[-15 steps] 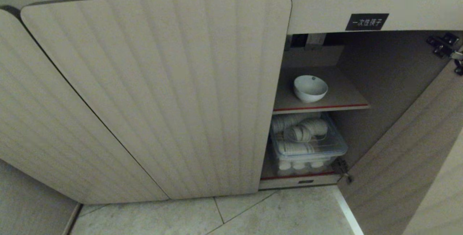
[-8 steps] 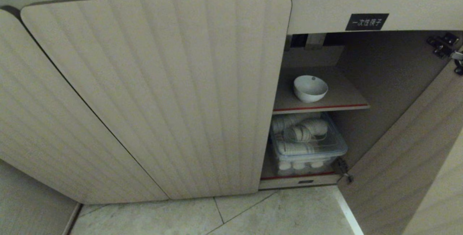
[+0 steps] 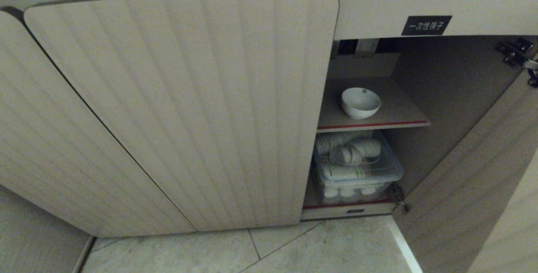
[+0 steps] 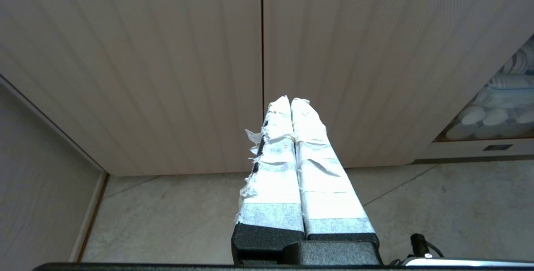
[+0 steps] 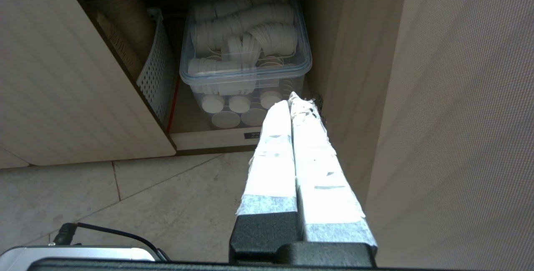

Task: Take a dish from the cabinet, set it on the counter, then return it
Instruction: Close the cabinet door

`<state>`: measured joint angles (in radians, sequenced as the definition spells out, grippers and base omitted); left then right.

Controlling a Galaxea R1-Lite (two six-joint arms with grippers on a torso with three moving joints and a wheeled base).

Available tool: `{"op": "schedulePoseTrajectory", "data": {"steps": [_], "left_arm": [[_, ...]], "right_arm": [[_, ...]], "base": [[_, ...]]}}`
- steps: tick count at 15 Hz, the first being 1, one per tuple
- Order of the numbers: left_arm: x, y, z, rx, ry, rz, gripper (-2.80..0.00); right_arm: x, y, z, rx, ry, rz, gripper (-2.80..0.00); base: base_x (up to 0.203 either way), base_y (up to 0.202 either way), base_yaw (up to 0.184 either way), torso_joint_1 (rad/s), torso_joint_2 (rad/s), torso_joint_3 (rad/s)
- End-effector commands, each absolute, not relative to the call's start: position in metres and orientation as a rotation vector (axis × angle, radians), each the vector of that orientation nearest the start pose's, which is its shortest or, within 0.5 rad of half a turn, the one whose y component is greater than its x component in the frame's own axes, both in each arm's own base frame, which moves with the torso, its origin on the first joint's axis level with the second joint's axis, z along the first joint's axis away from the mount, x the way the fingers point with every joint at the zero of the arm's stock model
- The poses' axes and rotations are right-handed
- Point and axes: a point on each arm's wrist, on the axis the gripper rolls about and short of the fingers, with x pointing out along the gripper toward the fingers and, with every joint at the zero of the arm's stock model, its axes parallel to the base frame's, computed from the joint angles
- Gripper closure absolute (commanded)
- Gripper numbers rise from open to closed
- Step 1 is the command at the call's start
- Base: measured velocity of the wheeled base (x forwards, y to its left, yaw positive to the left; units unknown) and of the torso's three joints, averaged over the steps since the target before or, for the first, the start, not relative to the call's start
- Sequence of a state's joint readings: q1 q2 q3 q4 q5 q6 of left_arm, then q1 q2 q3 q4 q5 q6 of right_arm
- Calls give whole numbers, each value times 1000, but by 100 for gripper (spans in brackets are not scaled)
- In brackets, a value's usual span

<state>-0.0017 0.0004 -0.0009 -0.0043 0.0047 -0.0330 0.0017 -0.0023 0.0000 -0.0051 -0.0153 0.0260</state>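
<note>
While the dish (image 3: 360, 102) is back on the cabinet's (image 3: 180, 109) upper shelf, above and beyond the right pincer (image 5: 290, 100), both it and the left pincer (image 4: 290, 102) hang closed and empty, so no step remains.

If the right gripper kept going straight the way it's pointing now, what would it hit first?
Probably the clear bin of white cups on the cabinet's bottom shelf. The shut right gripper points at its near right corner, though depth is unclear and it might brush the open door instead.
</note>
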Motion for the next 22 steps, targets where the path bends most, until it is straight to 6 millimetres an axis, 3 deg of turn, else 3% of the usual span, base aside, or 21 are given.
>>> {"op": "schedulePoseTrajectory", "data": {"steps": [1, 22], "left_arm": [[-23, 0, 76, -34, -5, 3, 0], [-23, 0, 76, -34, -6, 4, 0]], "right_arm": [[-23, 0, 76, 26, -6, -12, 0], [-23, 0, 76, 26, -6, -14, 0]], "base": [[0, 0, 0, 0, 0, 0], [0, 0, 0, 0, 0, 0]]}}
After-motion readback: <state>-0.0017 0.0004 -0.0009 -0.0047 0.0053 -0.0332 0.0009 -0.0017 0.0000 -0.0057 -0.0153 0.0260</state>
